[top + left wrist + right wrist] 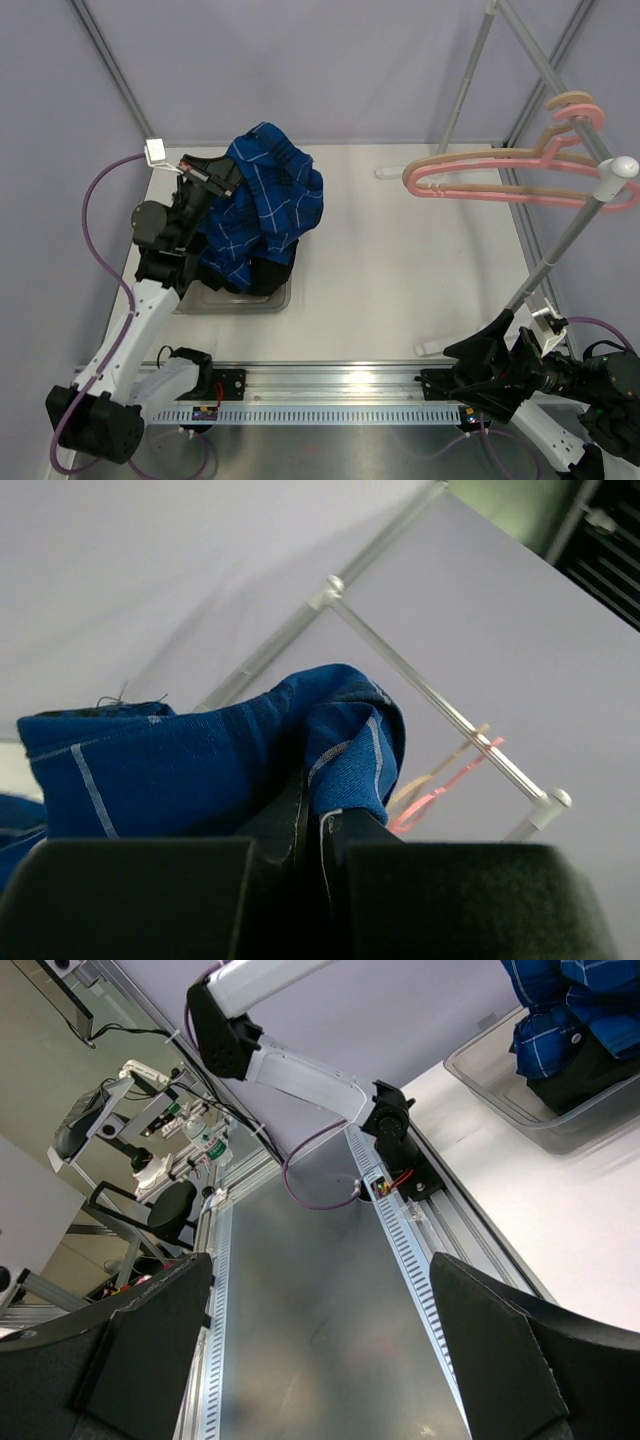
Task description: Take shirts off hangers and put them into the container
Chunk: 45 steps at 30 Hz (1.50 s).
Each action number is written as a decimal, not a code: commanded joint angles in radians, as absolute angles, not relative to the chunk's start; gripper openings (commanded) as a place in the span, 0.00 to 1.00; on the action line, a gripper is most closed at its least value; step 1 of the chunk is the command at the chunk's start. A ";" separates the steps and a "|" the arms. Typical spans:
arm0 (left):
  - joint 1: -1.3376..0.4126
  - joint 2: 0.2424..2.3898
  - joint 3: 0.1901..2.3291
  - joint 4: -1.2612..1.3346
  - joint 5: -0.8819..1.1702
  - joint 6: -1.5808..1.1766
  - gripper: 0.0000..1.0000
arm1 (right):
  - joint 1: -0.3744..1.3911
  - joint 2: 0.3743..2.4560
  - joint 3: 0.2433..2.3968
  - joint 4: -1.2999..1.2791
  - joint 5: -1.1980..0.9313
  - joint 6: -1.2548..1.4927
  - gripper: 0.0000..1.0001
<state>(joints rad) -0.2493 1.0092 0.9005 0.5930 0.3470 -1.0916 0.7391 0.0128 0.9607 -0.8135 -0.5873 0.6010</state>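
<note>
On the left, the left gripper is raised above the container, a translucent bin on the table. Its jaws are pinched tight on a fold of the blue checked shirt; the left wrist view shows the cloth caught between the two fingertips and bunched up over them. From that pinch the blue shirt drapes to the right of the gripper and down into the container, where it lies over the black shirt, which sits inside the bin. Further right, well apart from both shirts, the hangers, one pink and one beige, hang together on the rack pole. At the near right corner, the right gripper is held high above the rail, fingers spread fully apart and holding nothing.
</note>
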 commanded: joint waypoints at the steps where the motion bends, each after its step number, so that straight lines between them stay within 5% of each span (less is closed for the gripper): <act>1: -0.219 0.858 0.841 0.407 0.160 -1.026 0.00 | 0.732 -0.068 0.957 -0.805 -0.595 0.617 1.00; 9: -0.206 0.681 0.940 -0.330 -0.320 -0.779 0.00 | 0.733 -0.057 0.969 -0.805 -0.606 0.615 0.99; 18: -0.204 0.846 0.988 -0.560 -0.498 -0.664 0.00 | 0.732 -0.063 0.950 -0.773 -0.612 0.629 1.00; 29: -0.009 1.092 0.677 -0.263 -0.062 -0.857 0.02 | 0.733 -0.069 0.985 -0.801 -0.589 0.611 0.99; 36: -0.003 1.287 0.687 -0.187 0.081 -0.885 0.08 | 0.732 -0.083 1.017 -0.842 -0.569 0.592 1.00; 38: -0.003 1.282 0.690 -0.172 0.107 -0.879 0.19 | 0.733 -0.095 1.012 -0.844 -0.563 0.595 0.99; 39: -0.003 1.252 0.695 -0.181 0.103 -0.876 0.42 | 0.733 -0.098 1.009 -0.845 -0.561 0.597 0.99; 42: -0.003 1.127 0.704 -0.256 0.006 -0.874 0.59 | 0.732 -0.101 1.006 -0.845 -0.564 0.597 0.99; 45: -0.005 0.953 0.730 -0.392 -0.141 -0.887 0.92 | 0.733 -0.095 1.009 -0.848 -0.563 0.594 1.00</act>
<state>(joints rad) -0.0032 1.1255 0.6628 -0.3088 -0.0254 -0.8673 0.7391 0.0086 0.9962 -0.8440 -0.5659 0.6022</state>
